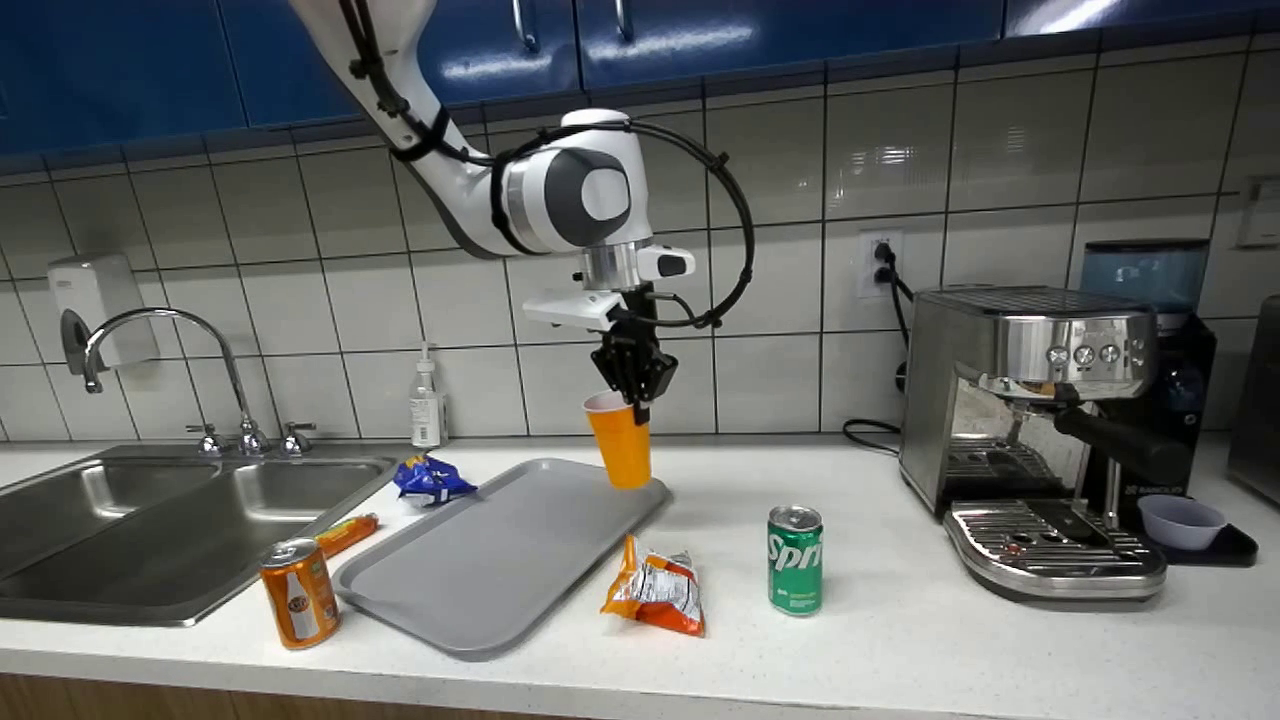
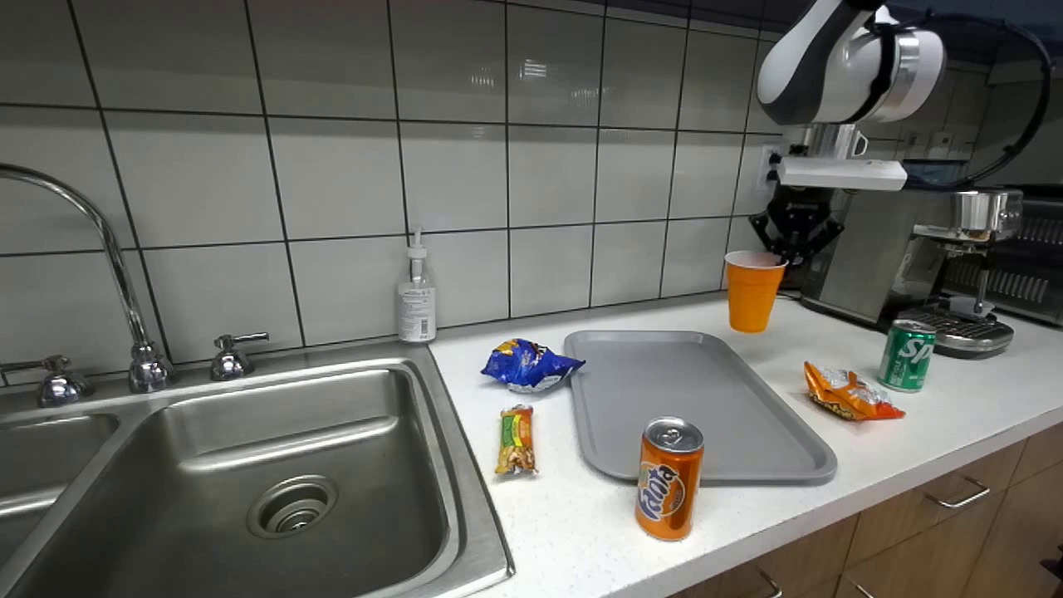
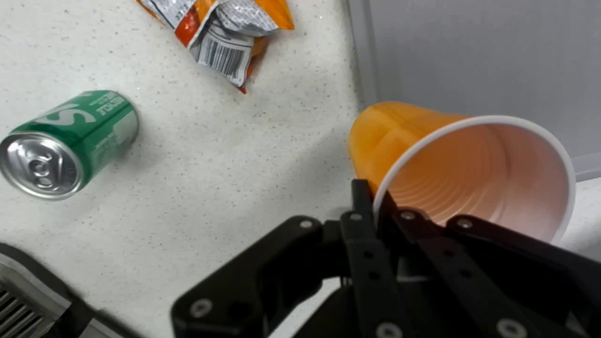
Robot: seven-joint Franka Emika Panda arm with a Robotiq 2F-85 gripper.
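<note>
A: How is the gripper (image 3: 373, 195) holding on?
B: Its fingers are pressing almost together, with only the thin wall of the orange plastic cup (image 1: 622, 455) coming between them: one is reaching inside the rim, its partner is lying along the outside.
A: Why is it pinching there?
B: Probably because the rim is offering a slim edge to clamp. The cup is hanging just below the gripper, mouth facing up, leaning slightly.
A: What is lying beneath?
B: The grey tray (image 2: 664, 390) is lying flat, one edge running almost under the gripper; the cup is hanging above, not resting on it.
A: And farther out?
B: Near the gripper, the orange snack bag (image 1: 655, 595) is slumping on the white countertop (image 1: 900, 640), seemingly too soft for standing. Farther off, the Sprite can (image 1: 795, 560) is standing upright, its flat base steadying it. Across the tray from the gripper, the blue snack packet (image 2: 531, 365) is lying by the tray's edge, then the wrapped snack bar (image 2: 516, 440) is lying flat, and farthest the Fanta can (image 2: 671, 482) is standing just beside the tray.
</note>
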